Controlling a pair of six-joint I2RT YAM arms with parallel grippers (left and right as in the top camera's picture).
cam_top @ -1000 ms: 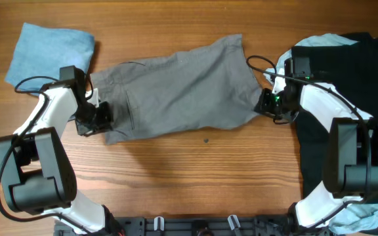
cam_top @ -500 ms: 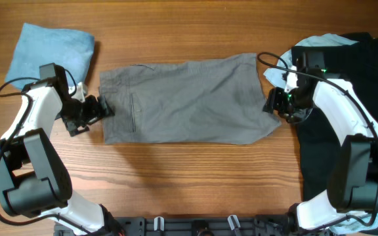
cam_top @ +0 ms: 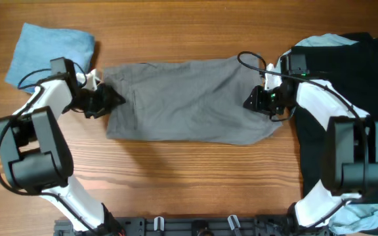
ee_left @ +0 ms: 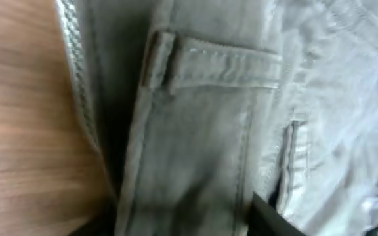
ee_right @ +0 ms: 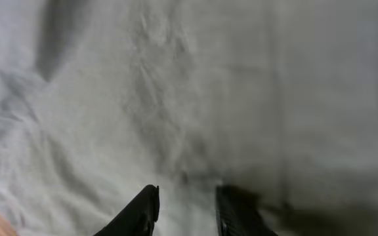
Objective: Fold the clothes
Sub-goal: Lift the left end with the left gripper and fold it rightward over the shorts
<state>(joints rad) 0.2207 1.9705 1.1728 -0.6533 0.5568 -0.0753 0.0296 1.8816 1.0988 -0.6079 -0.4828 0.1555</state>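
A folded pale blue cloth (cam_top: 51, 47) lies at about 10 o'clock on the wooden table (cam_top: 189, 190), well apart from the right arm. Just beside it, toward 4 o'clock, the left gripper (cam_top: 107, 101) sits at the 9 o'clock edge of the grey-khaki shorts (cam_top: 189, 98), touching the waistband (ee_left: 195, 131). The left wrist view shows that waistband close up, with a belt loop (ee_left: 156, 59) at 12 o'clock and bare wood at 9 o'clock. Only a dark finger corner shows at 5 o'clock, but this gripper is parted, not clamped on the cloth, though I cannot tell whether it is moving.

The shorts lie spread flat across the middle of the table, long side running from 9 to 3 o'clock, with the lower right corner sagging toward 5 o'clock.

The right gripper (cam_top: 253, 101) rests on the 3 o'clock end of the shorts. In its wrist view the two dark fingertips (ee_right: 143, 208) stand a little apart at 6 o'clock, pressed to grey cloth that fills the gap. Whether they pinch a fold cannot be told.

At 3 o'clock a black garment (cam_top: 373, 78) lies heaped under the right arm, with a pale blue garment (cam_top: 320, 40) peeking out at its 12 o'clock side.
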